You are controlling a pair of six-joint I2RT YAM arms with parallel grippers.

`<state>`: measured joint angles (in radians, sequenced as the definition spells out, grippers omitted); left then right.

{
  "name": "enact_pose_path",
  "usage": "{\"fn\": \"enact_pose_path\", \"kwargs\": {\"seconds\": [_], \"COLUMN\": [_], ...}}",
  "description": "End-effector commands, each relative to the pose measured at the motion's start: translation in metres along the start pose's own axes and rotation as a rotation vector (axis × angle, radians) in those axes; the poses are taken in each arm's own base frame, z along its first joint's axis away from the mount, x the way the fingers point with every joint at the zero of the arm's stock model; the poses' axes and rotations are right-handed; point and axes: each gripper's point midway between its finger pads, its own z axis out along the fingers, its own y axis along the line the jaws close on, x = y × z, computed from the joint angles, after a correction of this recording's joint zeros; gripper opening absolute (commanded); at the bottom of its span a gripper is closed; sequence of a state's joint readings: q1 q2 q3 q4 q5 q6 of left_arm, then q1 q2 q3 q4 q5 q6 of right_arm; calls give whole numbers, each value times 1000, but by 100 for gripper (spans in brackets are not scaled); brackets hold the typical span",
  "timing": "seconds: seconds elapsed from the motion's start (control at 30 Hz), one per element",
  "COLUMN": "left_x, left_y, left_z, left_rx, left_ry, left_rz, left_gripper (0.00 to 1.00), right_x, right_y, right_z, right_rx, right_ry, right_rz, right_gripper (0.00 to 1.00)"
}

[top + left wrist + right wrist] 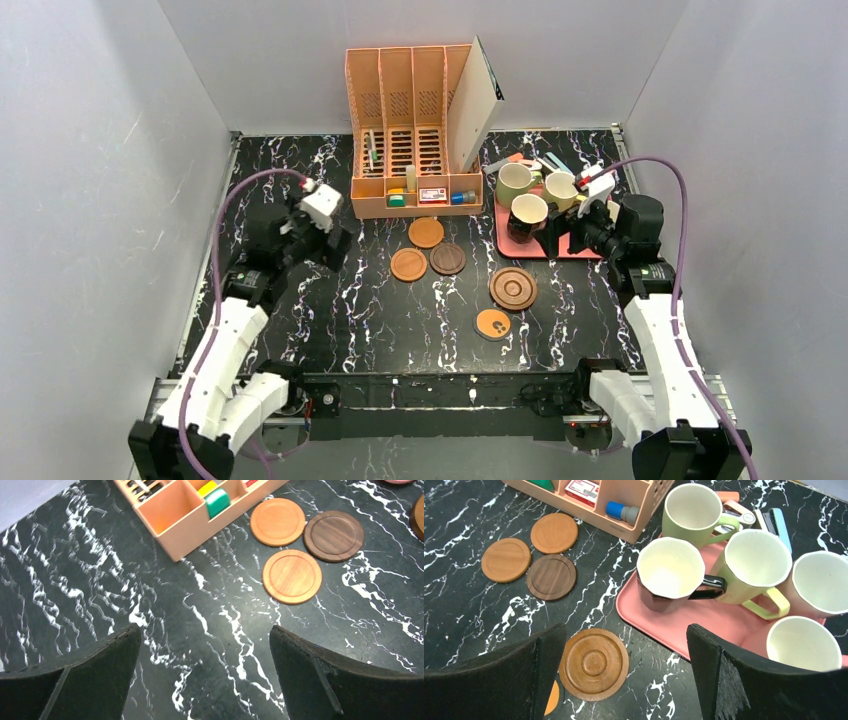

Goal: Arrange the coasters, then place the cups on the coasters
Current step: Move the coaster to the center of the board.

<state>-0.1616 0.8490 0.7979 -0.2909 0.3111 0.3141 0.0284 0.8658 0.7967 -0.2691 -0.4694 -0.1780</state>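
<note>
Left fingers [333, 246] are spread wide and hold nothing, over bare table [90, 580] well left of the pink tray [503, 243]. Between them and the tray sits a close cluster: first plain coaster [408, 264], second plain coaster [426, 232], dark brown coaster [447, 259]. It lies ahead and to the right of the left fingers, so I judge the left arm nearer. The ringed coaster [513, 288] and marked coaster [493, 324] sit just off the tray's near-left corner, nearer the right arm. All are round, so there is no long axis to align. Right fingers [560, 236], also spread and empty, hover at that corner. All cups stand on the tray. The right wrist view shows five, including the black cup [670, 574], green cup [689, 512] and yellow cup [756, 565]. The top view shows three, and the left wrist view none.
</note>
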Motion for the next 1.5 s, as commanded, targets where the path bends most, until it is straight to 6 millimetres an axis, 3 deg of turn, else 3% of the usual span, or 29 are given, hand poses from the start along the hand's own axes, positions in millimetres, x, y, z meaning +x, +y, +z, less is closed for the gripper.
{"fn": "enact_pose_path", "kwargs": {"seconds": [0.0,0.13,0.3,0.43,0.67,0.8,1.03,1.47], "left_x": [-12,7,13,13,9,10,27,61], "left_y": [-17,-41,-65,-65,-46,-56,-76,-68], "left_z": [32,62,69,78,99,116,141,159], "left_rx": [-41,-45,75,57,-84,-47,53,-24], "left_ry": [36,130,82,25,-40,-64,-11,25], "left_rz": [131,258,303,315,276,238,210,172], "left_gripper": [98,98,98,98,98,98,98,98], "right_x": [-6,-4,-1,7,9,9,12,11], "right_y": [-4,-2,-8,-13,-13,-13,-12,-11], "right_z": [-11,-15,-14,-10,-11,-12,-11,-14], "right_rx": [54,62,94,108,113,116,104,108], "right_ry": [-36,-68,-82,-49,-53,-59,-52,-60], "right_rz": [-71,-101,-162,-171,-188,-195,-199,-215], "right_gripper": [98,98,98,98,98,98,98,98]}}
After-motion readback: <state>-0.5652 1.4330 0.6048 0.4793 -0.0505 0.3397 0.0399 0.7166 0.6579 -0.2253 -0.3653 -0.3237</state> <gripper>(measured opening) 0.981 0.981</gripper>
